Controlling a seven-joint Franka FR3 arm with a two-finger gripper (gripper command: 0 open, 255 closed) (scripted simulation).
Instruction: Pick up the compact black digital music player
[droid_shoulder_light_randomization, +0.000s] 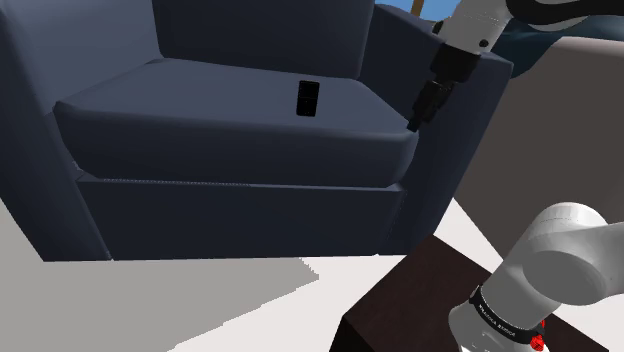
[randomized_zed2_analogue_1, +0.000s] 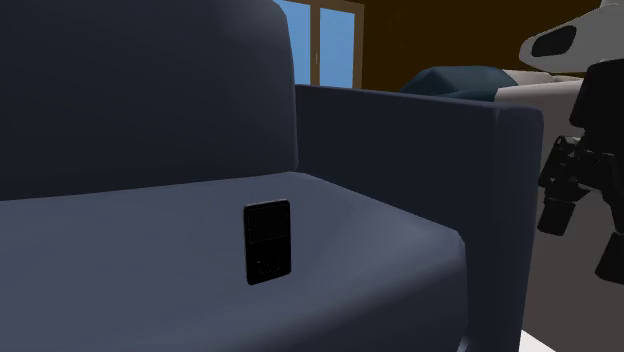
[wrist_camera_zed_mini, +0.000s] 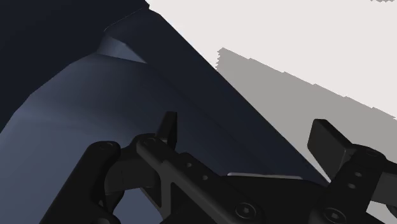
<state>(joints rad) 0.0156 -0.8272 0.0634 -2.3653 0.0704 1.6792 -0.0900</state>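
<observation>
A deep navy-blue upholstered armchair (droid_shoulder_light_randomization: 180, 125) stands on a pale floor (droid_shoulder_light_randomization: 200, 315), with a window (randomized_zed2_analogue_1: 322, 45) showing blue sky behind it in the second exterior view. The compact black rectangular music player (droid_shoulder_light_randomization: 306, 98) stands upright on the seat cushion, set toward the front edge and nearer the shoulder view's right half of the seat. In the second exterior view the player (randomized_zed2_analogue_1: 268, 242) rises on its short edge, its glossy face turned to the camera, with bare cushion all around it. My all-black two-fingered tool (droid_shoulder_light_randomization: 414, 122) hangs pointing down beside the chair's broad padded armrest (droid_shoulder_light_randomization: 470, 110), at the cushion's front corner on the shoulder view's right, well apart from the player. In the wrist view my tool (wrist_camera_zed_mini: 248, 133) has its fingers (wrist_camera_zed_mini: 168, 127) spread wide with nothing between them. Beyond them lie the armchair's dark flank and the floor (wrist_camera_zed_mini: 286, 38), crossed by a grey shadow. My white arm reaches up from the dark brown box stand (droid_shoulder_light_randomization: 400, 310) at the shoulder view's lower right.
</observation>
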